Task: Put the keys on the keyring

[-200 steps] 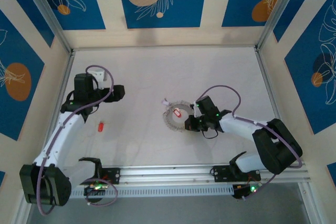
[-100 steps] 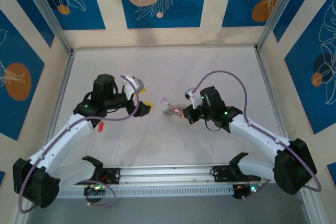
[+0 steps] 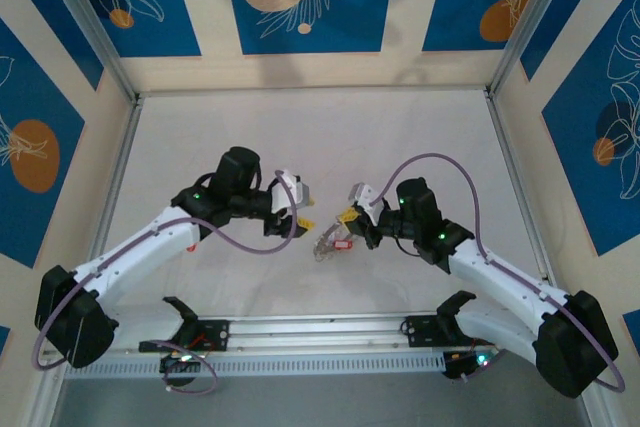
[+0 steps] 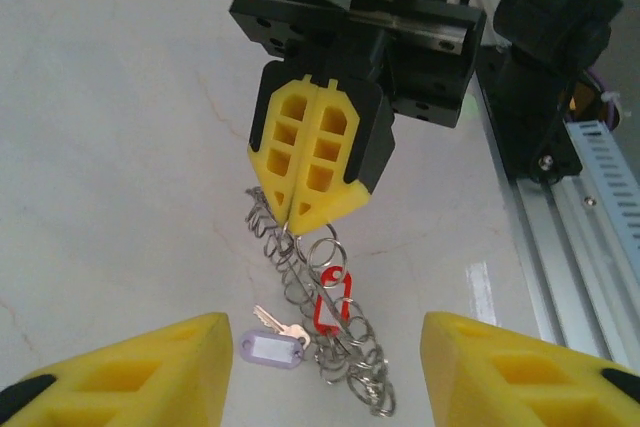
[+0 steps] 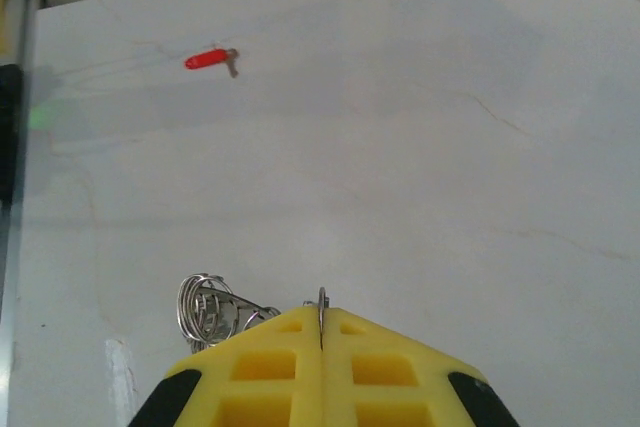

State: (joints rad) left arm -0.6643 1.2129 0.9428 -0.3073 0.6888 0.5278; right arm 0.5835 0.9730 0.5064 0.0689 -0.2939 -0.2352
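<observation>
Top external: the right hand [image 3: 352, 217] is clenched on the keyring [image 3: 330, 243], held above the middle of the counter [image 3: 420, 127]; the left hand [image 3: 298, 209] faces it, fingers apart, grasping nothing. Left wrist: the ring hangs edge-on, long axis downward, a lilac-tagged key [image 4: 270, 349] at its side. It is probably light, stiff and slippery; its rim suits a pinch. Right wrist: 1 red key [image 5: 210, 58] lies flat on the counter, well apart, blade pointing down.

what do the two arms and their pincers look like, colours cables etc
The left arm and right arm have white links, black joints and a looping purple cable each. The left pincer and right pincer have black bodies and yellow wedge-shaped fingers with grid cut-outs.
</observation>
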